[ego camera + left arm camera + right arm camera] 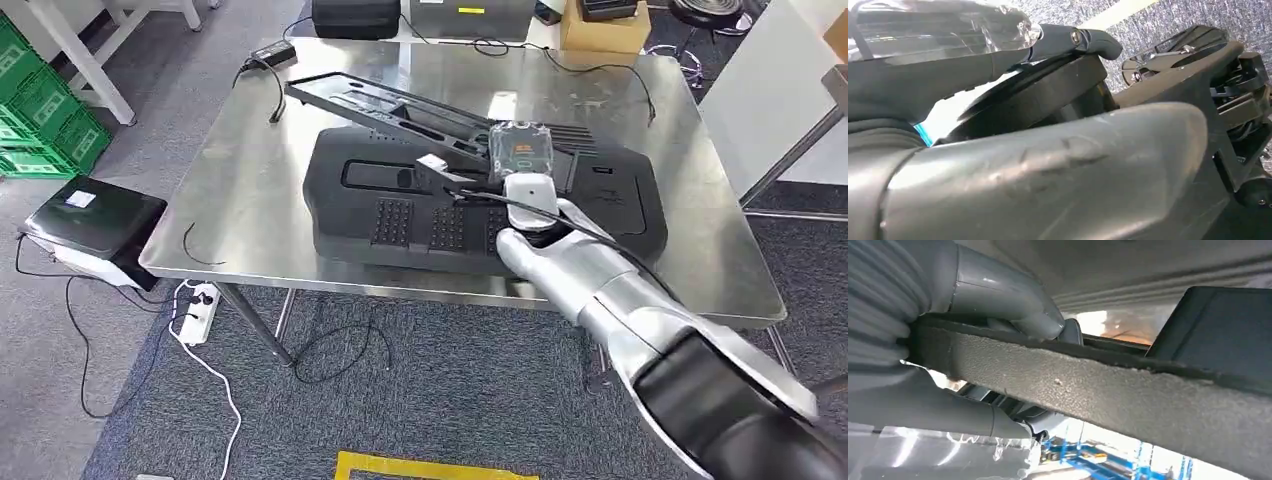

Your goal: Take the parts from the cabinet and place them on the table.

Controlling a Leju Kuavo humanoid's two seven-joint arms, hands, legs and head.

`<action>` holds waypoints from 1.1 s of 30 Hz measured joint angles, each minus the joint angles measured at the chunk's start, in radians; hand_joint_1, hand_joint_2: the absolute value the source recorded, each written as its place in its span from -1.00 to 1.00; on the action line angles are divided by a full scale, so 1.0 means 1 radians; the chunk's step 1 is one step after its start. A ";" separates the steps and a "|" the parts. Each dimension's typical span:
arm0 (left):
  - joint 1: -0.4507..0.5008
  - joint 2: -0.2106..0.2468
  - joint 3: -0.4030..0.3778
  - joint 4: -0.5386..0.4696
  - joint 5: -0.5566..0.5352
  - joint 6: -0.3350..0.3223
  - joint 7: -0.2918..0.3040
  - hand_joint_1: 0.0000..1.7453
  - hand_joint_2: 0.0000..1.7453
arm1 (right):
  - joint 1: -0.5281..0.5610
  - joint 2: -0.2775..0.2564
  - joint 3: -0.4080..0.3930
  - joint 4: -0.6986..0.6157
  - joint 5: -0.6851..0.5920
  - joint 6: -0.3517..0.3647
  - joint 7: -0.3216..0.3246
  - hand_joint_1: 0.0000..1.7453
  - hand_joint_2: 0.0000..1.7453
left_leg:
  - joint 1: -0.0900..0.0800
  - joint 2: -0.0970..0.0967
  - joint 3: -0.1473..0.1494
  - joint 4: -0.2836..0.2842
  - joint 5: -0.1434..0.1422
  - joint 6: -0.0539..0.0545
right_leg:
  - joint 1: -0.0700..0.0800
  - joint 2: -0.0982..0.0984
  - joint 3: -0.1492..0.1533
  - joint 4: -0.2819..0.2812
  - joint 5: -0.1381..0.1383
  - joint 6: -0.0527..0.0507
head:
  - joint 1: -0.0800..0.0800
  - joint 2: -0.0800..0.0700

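A white label (79,199) sits on the black box (95,225) far off to the left of the right hand (527,196), its print too small to read; a yellow tag (470,10) on the grey case (470,17) beyond the table is equally illegible. The long black part (400,110), a flat slotted panel with a rough, grainy edge, lies tilted across the large black moulded part (400,205) on the steel table (250,190), stretching away from the hand toward the table's far left corner. The right wrist view shows the grey thumb (1008,295) pressed on one face of the panel's edge (1108,390) and fingers (948,415) beneath it, so the hand pinches the long black part. The silver right arm (610,290) reaches in over the table's near edge, wrist raised, a clear housing above the hand. The left hand (1048,170) fills the left wrist view beside dark parts; its fingers are spread.
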 joint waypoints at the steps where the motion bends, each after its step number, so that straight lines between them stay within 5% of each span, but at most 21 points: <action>1: 0.000 0.000 0.000 0.000 -0.003 -0.001 -0.005 -1.00 -1.00 | 0.004 0.007 0.001 0.006 0.000 -0.002 -0.002 1.00 1.00 | 0.000 0.000 0.000 0.000 0.000 0.000 | 0.000 0.000 0.000 0.000 0.000 0.000 | 0.000 0.000; 2: 0.000 0.000 -0.001 0.000 -0.010 -0.003 -0.008 -1.00 1.00 | 0.009 0.014 0.004 0.013 -0.001 -0.005 -0.005 -1.00 -1.00 | 0.000 0.000 0.000 0.000 0.000 0.000 | 0.000 0.000 0.000 0.000 0.000 0.000 | -0.001 0.000; 6: 0.000 0.000 -0.001 0.000 -0.013 -0.013 -0.010 -1.00 1.00 | 0.028 0.039 0.011 0.036 -0.010 -0.015 -0.006 -1.00 -1.00 | 0.000 0.000 0.000 0.000 0.000 0.000 | 0.001 0.000 0.000 0.000 0.000 0.000 | 0.001 0.000; 7: 0.000 0.000 -0.001 0.000 -0.013 -0.017 -0.010 -1.00 -1.00 | 0.030 0.044 0.014 0.041 -0.010 -0.015 -0.006 -1.00 -1.00 | 0.000 0.000 0.000 0.000 0.000 0.000 | 0.001 0.000 0.000 0.000 0.000 0.000 | 0.001 0.000; 33: 0.001 0.001 -0.001 0.003 -0.028 -0.023 -0.024 -1.00 -1.00 | 0.037 0.064 0.018 0.105 -0.022 -0.005 -0.004 -1.00 -1.00 | -0.002 0.000 0.001 0.000 0.000 0.000 | 0.001 0.000 0.000 0.000 0.000 0.000 | -0.001 0.000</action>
